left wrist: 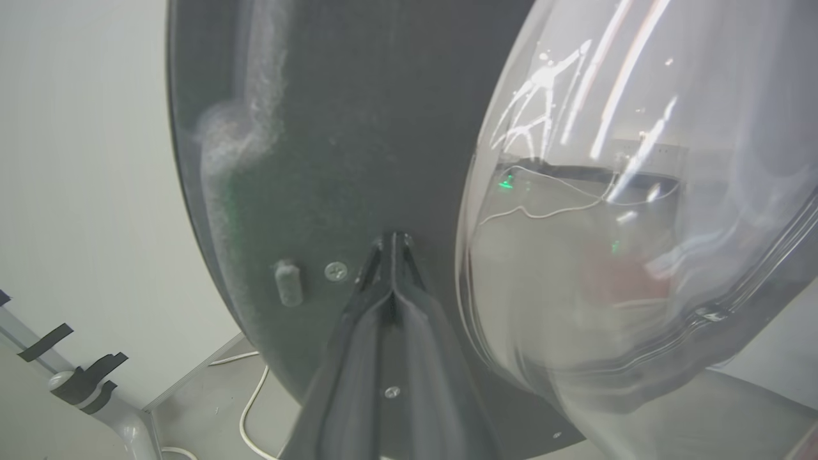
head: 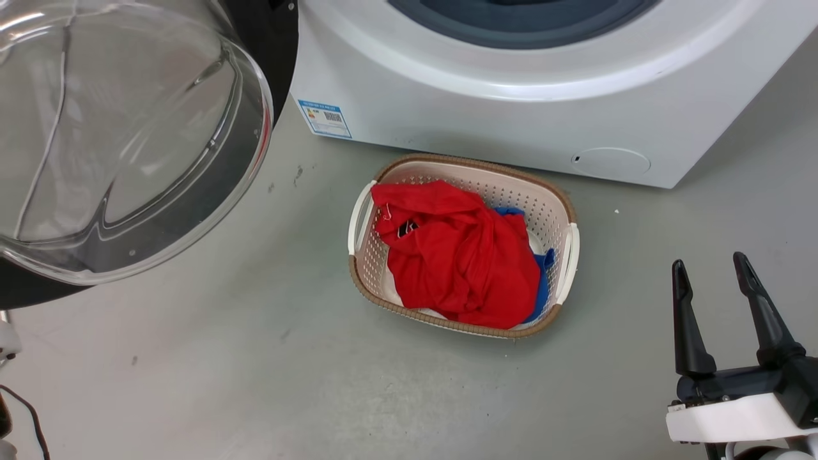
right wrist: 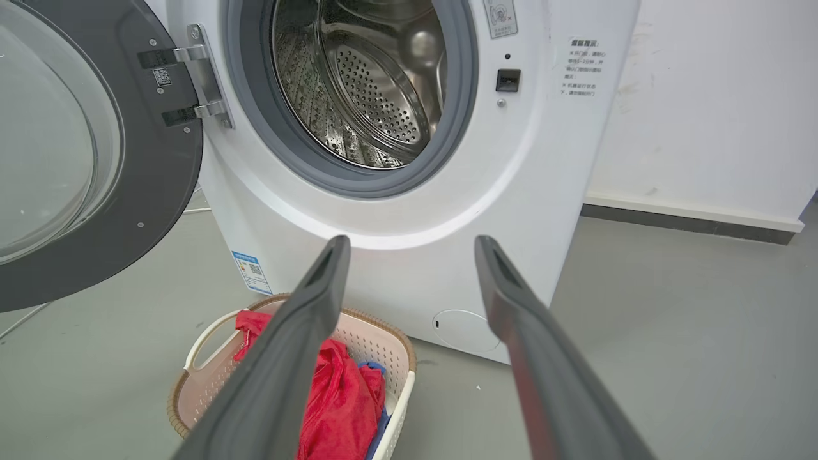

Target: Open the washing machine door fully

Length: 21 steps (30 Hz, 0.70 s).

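The washing machine door (right wrist: 160, 179) stands swung out to the left on its hinge (right wrist: 192, 76), and its clear glass bowl (head: 128, 128) bulges toward me. The white washing machine (head: 511, 115) shows its steel drum (right wrist: 377, 96) uncovered. My left gripper (left wrist: 394, 237) is shut, with its tips pressed against the door's dark inner face (left wrist: 319, 160) just left of the glass bowl (left wrist: 639, 223). My right gripper (head: 708, 260) hangs open and empty at the lower right, away from the door. In its own view the right gripper (right wrist: 412, 241) points at the machine's front (right wrist: 396, 268).
A cream laundry basket (head: 562, 211) holding a red cloth (head: 460, 255) and a blue one sits on the grey floor before the machine. A white wall (right wrist: 703, 96) stands right of the machine. A white cable (left wrist: 252, 396) and a taped stand leg (left wrist: 96, 390) lie behind the door.
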### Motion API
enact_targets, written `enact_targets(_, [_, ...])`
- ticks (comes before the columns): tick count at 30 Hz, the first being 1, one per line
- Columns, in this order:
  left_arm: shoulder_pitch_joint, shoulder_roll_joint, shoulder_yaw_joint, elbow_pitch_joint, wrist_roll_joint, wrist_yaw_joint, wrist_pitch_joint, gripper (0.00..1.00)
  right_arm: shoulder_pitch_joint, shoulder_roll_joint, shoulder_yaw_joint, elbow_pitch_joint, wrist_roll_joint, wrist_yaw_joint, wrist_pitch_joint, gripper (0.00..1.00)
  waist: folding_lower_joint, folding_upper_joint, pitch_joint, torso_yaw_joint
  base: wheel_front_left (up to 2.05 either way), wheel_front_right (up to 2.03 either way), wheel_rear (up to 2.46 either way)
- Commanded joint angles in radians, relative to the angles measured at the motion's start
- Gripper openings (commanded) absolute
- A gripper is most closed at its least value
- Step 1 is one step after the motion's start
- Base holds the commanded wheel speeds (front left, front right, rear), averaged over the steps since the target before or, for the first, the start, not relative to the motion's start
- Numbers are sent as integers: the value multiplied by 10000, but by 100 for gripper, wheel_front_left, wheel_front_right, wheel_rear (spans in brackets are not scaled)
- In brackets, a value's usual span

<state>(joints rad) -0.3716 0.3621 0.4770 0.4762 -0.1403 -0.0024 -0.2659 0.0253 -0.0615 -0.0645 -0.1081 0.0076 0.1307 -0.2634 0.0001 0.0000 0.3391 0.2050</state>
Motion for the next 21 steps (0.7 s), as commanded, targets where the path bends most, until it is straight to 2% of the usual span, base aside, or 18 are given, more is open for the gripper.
enact_targets(1, [-156, 74, 80, 60, 74, -38, 25, 0, -67, 2, 15, 15, -38, 1, -19, 100, -1, 0, -106, -10, 0, 0, 0])
enact_targets(8, [357, -207, 177, -613, 465, -264, 24, 0, 96, 91, 43, 143, 89, 0, -19, 100, -1, 0, -704, -158, 0, 0, 0])
enact_targets(14, [1037, -525, -5, -1929, 969, -362, 24, 0, 306, 118, 33, 185, 292, 0, -19, 100, -1, 0, -1359, -310, 0, 0, 0])
enact_targets(21, [1953, -1142, -659, -3747, 1362, -541, 24, 0, 680, 122, -213, 205, 712, 1, -19, 100, -1, 0, -2183, -459, 0, 0, 0])
